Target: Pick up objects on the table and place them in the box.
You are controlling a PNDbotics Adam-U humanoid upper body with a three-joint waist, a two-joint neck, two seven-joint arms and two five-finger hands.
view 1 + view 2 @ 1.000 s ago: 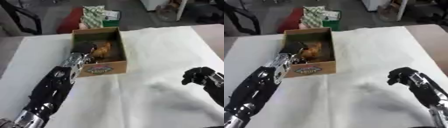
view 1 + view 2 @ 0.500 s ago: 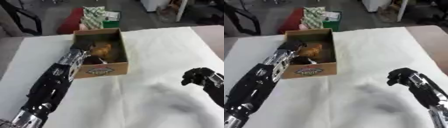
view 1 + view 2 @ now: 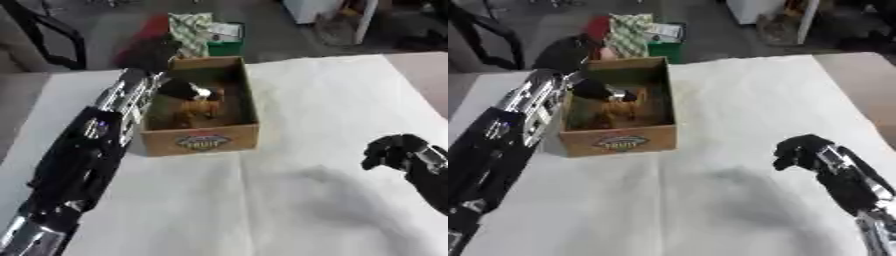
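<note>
The left robot hand, fingers too dark to read, hovers at the box's far left corner with the brown object inside just below-right of it, while the right robot hand curls empty over bare surface.

Even, bright light on the white surface; soft shadow beneath the right hand; everything slightly blurred, background dimmer.

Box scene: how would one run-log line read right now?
left hand: raised above box | box: brown object inside | right hand: curled, idle over table
</note>
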